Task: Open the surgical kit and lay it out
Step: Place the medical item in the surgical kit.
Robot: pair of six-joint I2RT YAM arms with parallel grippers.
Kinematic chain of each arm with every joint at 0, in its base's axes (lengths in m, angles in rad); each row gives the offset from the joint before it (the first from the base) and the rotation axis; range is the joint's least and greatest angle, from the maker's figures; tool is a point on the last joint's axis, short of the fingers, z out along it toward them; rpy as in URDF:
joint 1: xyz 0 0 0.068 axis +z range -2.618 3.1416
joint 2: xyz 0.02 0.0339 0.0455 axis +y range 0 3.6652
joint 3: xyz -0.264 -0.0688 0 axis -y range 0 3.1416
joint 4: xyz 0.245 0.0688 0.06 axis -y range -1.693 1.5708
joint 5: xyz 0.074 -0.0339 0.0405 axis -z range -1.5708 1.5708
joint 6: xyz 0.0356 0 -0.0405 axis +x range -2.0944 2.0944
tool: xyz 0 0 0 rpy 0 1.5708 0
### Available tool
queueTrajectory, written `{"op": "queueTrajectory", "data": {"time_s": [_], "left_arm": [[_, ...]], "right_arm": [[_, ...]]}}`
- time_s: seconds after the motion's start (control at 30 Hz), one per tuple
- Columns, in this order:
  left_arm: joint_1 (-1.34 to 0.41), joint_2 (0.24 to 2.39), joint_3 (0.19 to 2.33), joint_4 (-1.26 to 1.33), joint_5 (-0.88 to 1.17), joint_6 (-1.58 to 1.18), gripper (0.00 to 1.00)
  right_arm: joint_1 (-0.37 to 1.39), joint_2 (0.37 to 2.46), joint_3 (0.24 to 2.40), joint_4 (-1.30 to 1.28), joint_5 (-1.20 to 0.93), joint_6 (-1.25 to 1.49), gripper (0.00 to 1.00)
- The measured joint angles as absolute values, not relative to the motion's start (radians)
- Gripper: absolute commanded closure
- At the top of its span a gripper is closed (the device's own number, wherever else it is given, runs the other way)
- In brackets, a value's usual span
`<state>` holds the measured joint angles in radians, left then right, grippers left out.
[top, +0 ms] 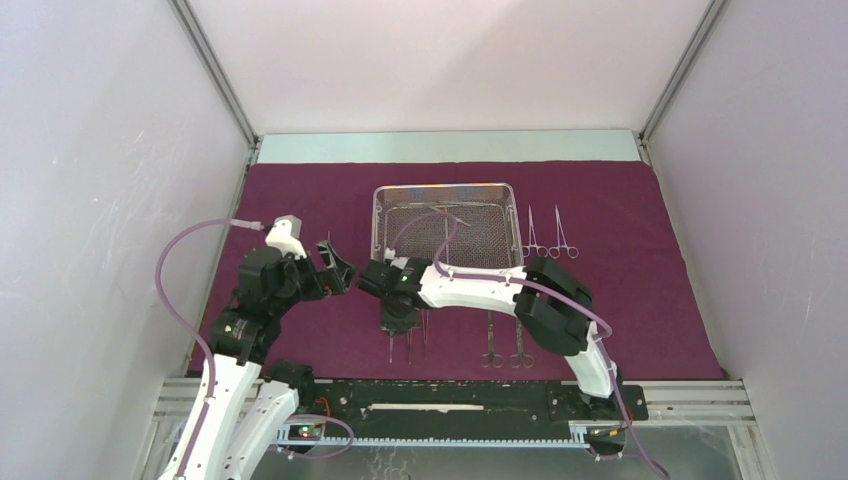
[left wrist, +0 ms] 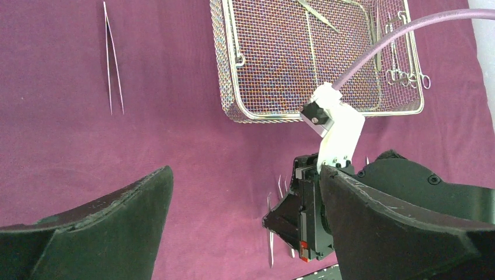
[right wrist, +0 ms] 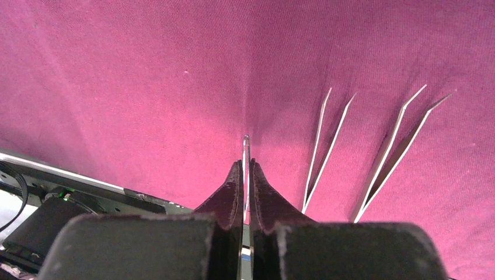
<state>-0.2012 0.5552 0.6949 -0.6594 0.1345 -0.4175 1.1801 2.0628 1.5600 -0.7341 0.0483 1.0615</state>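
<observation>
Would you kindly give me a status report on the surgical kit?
Left pincer open, above the cloth. Right pincer shut on a slim steel instrument, low over the cloth. Two tweezers lie close alongside.

Maroon-purple cloth wrap (top: 620, 300): spread flat over the table. Rectangular silver wire-mesh tray (top: 446, 187): upright at far centre, slim instruments (left wrist: 320, 16) inside. Two ring-handled steel clamps (top: 530, 238): parallel, just right of the tray. Two ring-handled scissors (top: 492, 345): near the front edge. Two steel tweezers (right wrist: 318, 146): side by side, front centre. Beside them, one thin steel instrument (right wrist: 246, 146) is pinched in the right claw (right wrist: 246, 169).
</observation>
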Motion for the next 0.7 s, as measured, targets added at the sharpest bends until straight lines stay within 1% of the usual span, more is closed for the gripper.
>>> {"op": "queueTrajectory", "data": {"time_s": [0.57, 0.7], "left_arm": [[-0.201, 0.555, 0.695, -0.659, 0.135, -0.418, 0.0], [-0.201, 0.555, 0.695, -0.659, 0.136, -0.417, 0.0]], "right_arm": [[1.18, 2.093, 1.58, -0.744, 0.047, 1.061, 0.91], [1.18, 2.093, 1.58, -0.744, 0.047, 1.061, 0.91]]}}
